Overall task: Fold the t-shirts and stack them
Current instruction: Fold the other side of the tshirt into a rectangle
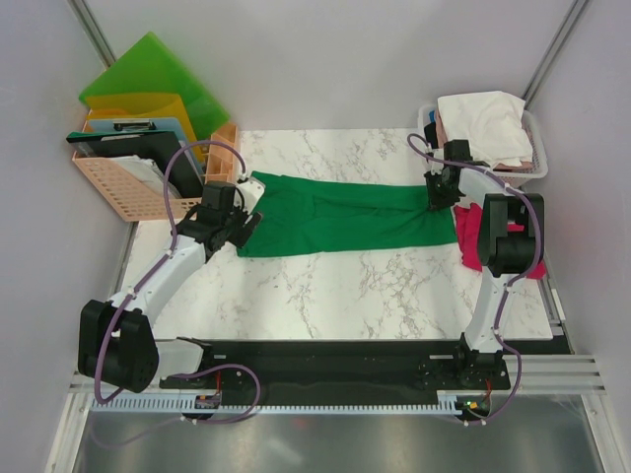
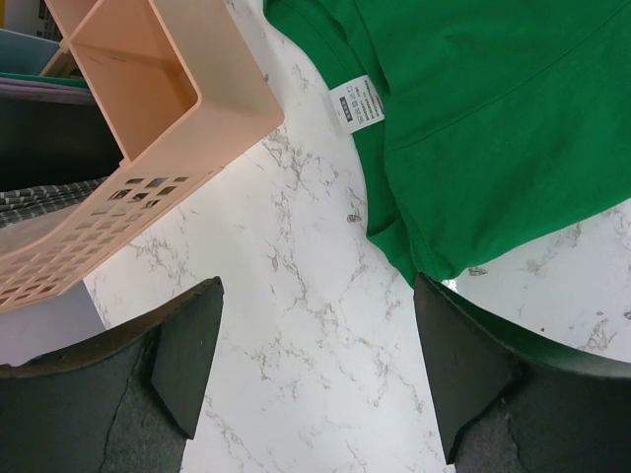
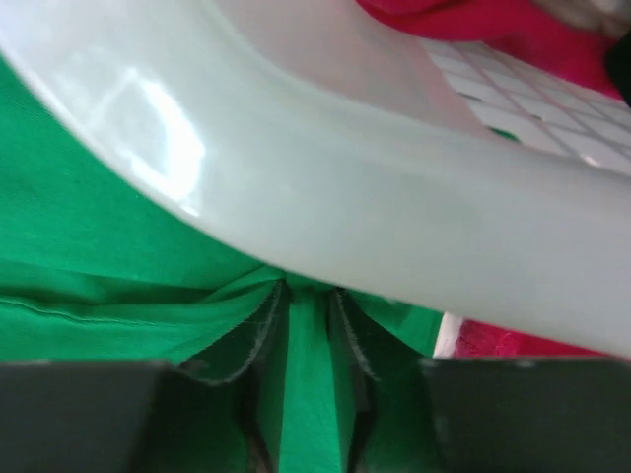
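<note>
Early stage: green t-shirt [image 1: 345, 212] mid-fold, no stack visible.

I see the green t-shirt lying flat as a long band across the middle of the marble desk [image 1: 375, 286], label end to my left. I judge the crosswise folds are not done. The right pincer [image 3: 308, 296] looks clamped on a pleat at its right end, just under the rim of the white basket [image 1: 537, 158]. The left pincer [image 2: 317, 286] hangs with its jaws wide apart over bare desk beside the collar, holding nothing. A magenta-red t-shirt [image 1: 471, 246] lies bunched at the right edge, and the white t-shirt [image 1: 483, 118] and pale pink ones wait in the basket. A peach basket [image 1: 118, 187] of folders stands far left. Plain pale walls [image 1: 325, 59] enclose the desk.
</note>
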Robot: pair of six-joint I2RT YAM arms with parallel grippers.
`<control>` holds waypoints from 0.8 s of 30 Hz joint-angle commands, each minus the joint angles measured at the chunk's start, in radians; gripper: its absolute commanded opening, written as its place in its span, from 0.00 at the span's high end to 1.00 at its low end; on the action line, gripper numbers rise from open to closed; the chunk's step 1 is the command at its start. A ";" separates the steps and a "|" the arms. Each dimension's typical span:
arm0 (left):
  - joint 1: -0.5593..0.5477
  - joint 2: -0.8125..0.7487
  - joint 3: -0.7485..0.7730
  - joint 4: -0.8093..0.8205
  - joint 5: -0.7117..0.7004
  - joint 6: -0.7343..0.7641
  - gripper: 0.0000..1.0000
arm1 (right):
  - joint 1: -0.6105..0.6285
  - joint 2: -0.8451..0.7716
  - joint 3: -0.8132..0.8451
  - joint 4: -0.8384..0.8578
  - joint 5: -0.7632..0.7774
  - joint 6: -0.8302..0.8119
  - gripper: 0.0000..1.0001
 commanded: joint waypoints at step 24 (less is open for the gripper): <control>0.003 -0.001 -0.001 0.041 0.026 0.018 0.16 | -0.001 -0.141 -0.055 -0.044 0.103 -0.045 1.00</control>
